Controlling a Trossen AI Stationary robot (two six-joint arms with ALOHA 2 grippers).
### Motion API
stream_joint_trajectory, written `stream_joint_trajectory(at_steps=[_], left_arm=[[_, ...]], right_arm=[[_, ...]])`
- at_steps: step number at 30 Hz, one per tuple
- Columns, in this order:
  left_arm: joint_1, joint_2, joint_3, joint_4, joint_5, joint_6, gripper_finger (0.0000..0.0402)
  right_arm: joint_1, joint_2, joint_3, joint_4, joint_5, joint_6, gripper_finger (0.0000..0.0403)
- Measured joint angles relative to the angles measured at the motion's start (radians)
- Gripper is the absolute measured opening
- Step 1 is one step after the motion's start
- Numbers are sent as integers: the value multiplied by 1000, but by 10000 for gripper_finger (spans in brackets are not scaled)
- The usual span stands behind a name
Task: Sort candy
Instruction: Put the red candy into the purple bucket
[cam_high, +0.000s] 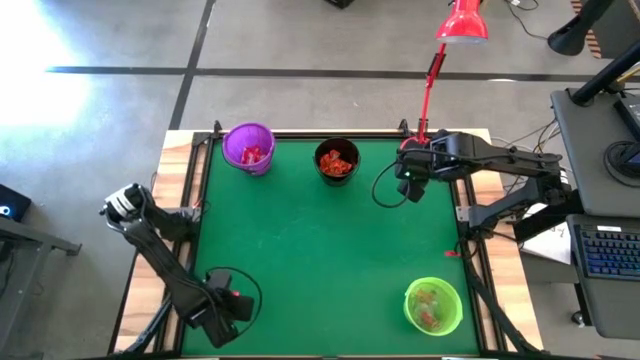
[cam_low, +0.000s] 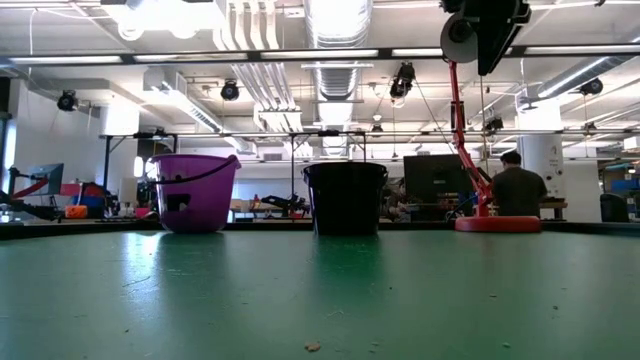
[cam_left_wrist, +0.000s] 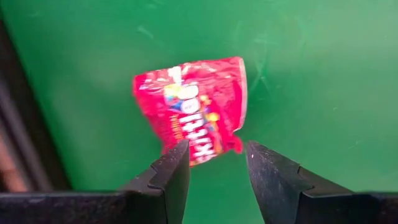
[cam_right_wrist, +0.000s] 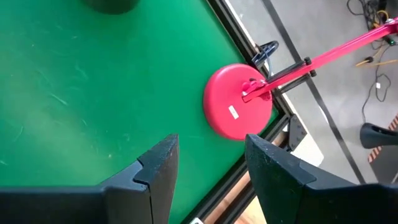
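From my seat, the left gripper (cam_left_wrist: 214, 165) sits low at the near-left corner of the green table (cam_high: 320, 250), and I read that as a pickup stance: its 2 fingers (cam_left_wrist: 171, 174) stand apart with nothing between them, aimed down at the 1 loose piece I can find, a red candy packet (cam_left_wrist: 193, 106). The packet lies flat on the mat just ahead of the jaws, its nearest corner reaching the mouth of the gap and lying closer to 1 finger than the other; I cannot tell whether it touches that finger. I judge the jaws need to advance and drop a little before they close. Moving rightward, the purple cup (cam_high: 248, 148) and the black cup (cam_high: 337, 160) stand along the far edge with red and orange sweets inside, which suggests each cup takes 1 kind. The green cup (cam_high: 433, 306) sits near the near-right corner, also holding sweets. The right gripper (cam_right_wrist: 208, 168) hangs high above the far-right corner, jaws part open and empty, over the round base of the red desk lamp (cam_right_wrist: 238, 109); I take it as parked clear so the left arm can work.
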Motion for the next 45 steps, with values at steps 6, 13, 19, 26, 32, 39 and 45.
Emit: stream_joint_trajectory(at_steps=[6, 13, 19, 26, 32, 39, 45], left_arm=[[14, 52, -4, 24, -3, 0, 141], [17, 91, -22, 34, 46, -14, 139], [17, 114, -25, 29, 49, 9, 100], [17, 114, -24, 33, 45, 82, 8], [17, 79, -20, 29, -5, 107, 2], [21, -46, -17, -2, -211, 84, 0], [46, -174, -16, -155, -366, 66, 0]], right_arm=[[0, 0, 0, 4, 0, 0, 178], [3, 0, 0, 5, -28, 8, 178], [7, 1, 0, 5, -56, 9, 178], [7, 1, 0, 8, -56, 11, 178], [7, 1, 0, 13, -53, 10, 178], [7, 1, 0, 17, -52, 10, 178], [7, 1, 0, 60, -52, 9, 178]])
